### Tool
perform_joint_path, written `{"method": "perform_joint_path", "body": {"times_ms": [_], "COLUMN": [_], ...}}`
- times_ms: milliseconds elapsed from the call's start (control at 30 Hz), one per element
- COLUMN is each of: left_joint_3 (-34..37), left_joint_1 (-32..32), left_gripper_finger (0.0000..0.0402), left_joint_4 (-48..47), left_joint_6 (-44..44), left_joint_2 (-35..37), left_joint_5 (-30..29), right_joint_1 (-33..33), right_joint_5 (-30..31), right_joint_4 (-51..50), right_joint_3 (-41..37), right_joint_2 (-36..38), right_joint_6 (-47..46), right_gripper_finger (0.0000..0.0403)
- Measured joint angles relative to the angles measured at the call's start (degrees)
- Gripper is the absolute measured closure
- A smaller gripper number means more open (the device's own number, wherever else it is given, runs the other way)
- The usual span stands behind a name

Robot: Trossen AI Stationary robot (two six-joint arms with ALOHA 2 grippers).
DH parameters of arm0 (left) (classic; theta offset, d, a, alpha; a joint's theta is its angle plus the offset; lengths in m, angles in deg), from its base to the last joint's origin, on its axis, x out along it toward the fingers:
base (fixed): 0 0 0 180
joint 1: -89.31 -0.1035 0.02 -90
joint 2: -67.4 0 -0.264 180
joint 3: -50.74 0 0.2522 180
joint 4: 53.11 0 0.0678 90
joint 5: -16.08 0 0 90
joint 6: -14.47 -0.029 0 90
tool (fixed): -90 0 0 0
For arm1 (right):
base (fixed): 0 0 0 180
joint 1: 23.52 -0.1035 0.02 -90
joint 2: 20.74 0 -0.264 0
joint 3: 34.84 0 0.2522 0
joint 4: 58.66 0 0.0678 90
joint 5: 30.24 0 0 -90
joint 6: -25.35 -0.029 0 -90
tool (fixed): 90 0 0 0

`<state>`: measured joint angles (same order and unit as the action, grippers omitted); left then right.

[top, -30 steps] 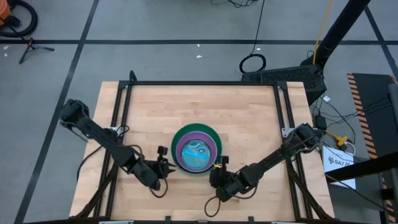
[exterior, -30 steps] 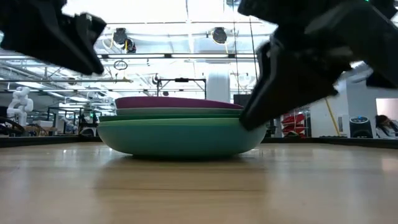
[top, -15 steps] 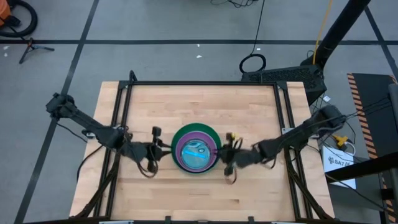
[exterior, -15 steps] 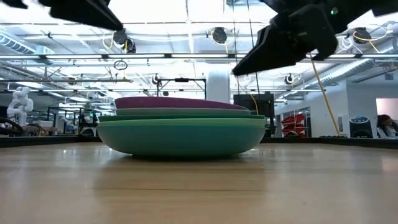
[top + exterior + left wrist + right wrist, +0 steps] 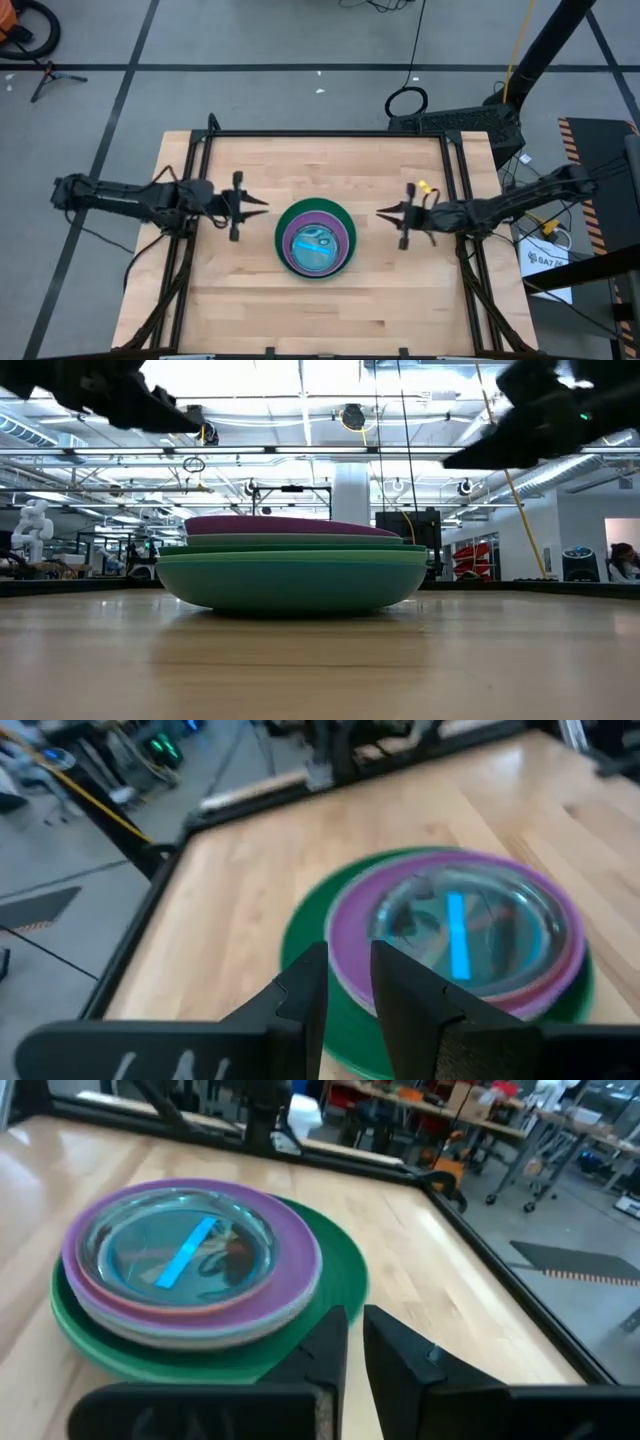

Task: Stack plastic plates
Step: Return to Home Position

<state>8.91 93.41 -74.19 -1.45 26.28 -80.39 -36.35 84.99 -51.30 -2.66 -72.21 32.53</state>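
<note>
The stack of plastic plates [image 5: 316, 238] sits about the middle of the tabletop [image 5: 300, 160], a clear blue plate [image 5: 314, 246] on top, a purple one [image 5: 345, 240] under it and a wide dark green one [image 5: 338, 214] showing around them. Stacking looks finished, so what is left is, I judge, only the retreat to rest. Doing that well means drawing each arm straight back toward its own edge and keeping it above the rims (a stray finger or cable could nudge the pile off centre). The left hand [image 5: 262, 205] hovers between the stack and the tabletop's left edge, near the plates but apart from them and pointing at them. Its fingers [image 5: 305, 990] are drawn narrow with only a slit between them, and they hold nothing. The right hand [image 5: 382, 211] mirrors it between the stack and the right edge, likewise narrow and empty. In the low view both hang well above the top plate, so neither touches the stack.
</note>
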Motion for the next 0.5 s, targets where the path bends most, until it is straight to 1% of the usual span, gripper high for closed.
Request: {"method": "perform_joint_path", "body": {"times_ms": [167, 267, 333, 500], "left_joint_3": [7.8, 12.2, 14.7, 19.6], "left_joint_1": [-6.5, -9.5, -11.0, -13.5], "left_gripper_finger": [0.0314, 0.0314, 0.0314, 0.0314], "left_joint_4": [7.0, 10.0, 12.1, 13.6], "left_joint_6": [1.5, 3.3, 4.4, 7.3], "left_joint_2": [8.9, 13.2, 15.4, 20.6], "left_joint_5": [4.8, 6.7, 8.0, 10.2], "right_joint_1": [0.0, 0.0, -0.1, -0.1], "right_joint_5": [0.1, 0.0, 0.0, 0.0], "right_joint_4": [-0.3, -1.1, -4.5, -13.2], "right_joint_3": [-8.0, -11.2, -12.1, -12.1], "right_joint_2": [13.9, 20.4, 24.5, 33.4], "right_joint_6": [-1.1, -1.8, -2.0, -1.5], "right_gripper_finger": [0.0372, 0.0372, 0.0372, 0.0372]}}
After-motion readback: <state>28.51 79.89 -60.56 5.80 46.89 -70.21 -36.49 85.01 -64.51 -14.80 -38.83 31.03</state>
